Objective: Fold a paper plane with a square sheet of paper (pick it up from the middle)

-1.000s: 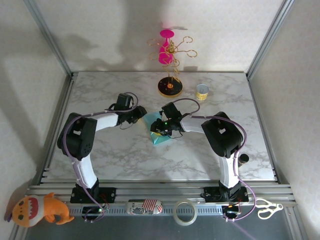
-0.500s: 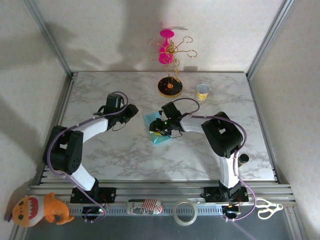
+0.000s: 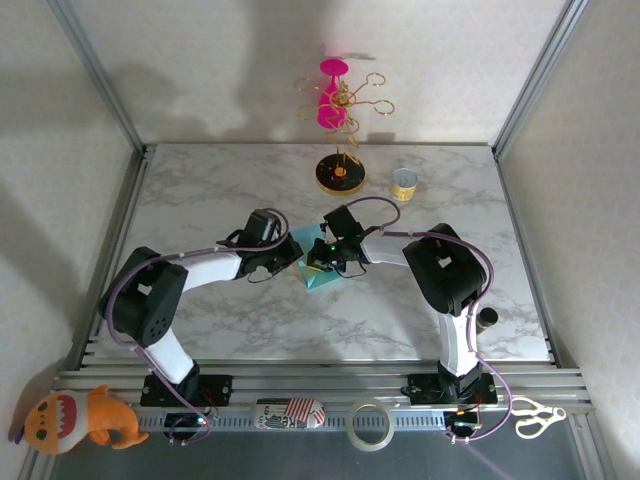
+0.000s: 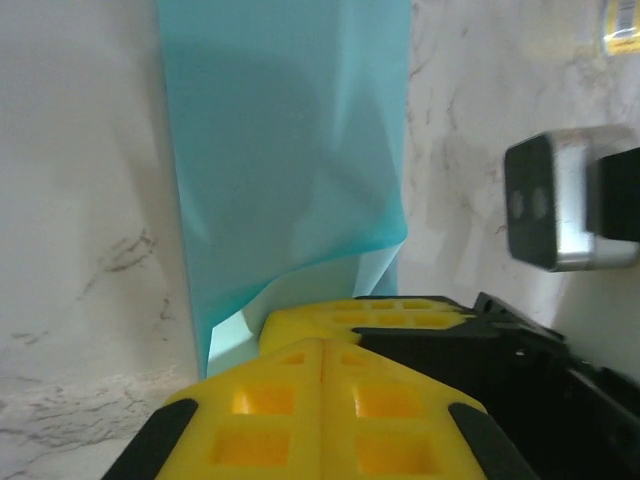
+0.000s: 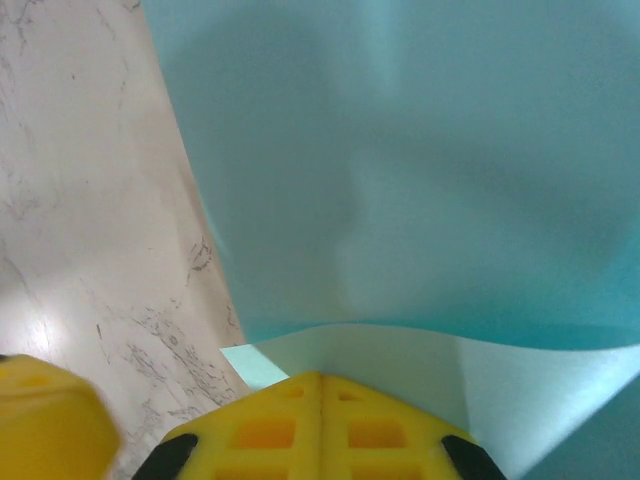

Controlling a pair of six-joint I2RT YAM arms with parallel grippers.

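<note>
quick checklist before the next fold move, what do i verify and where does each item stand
1. Left fingers shut: ok.
2. Right fingers shut: ok.
3. Square sheet of paper pinched by the right fingers: looks ok, its pale underside curls up into the tips.
4. Paper pinched by the left fingers: no. The tips are clear of the paper.
5. Stand base and can away from the paper: ok.
</note>
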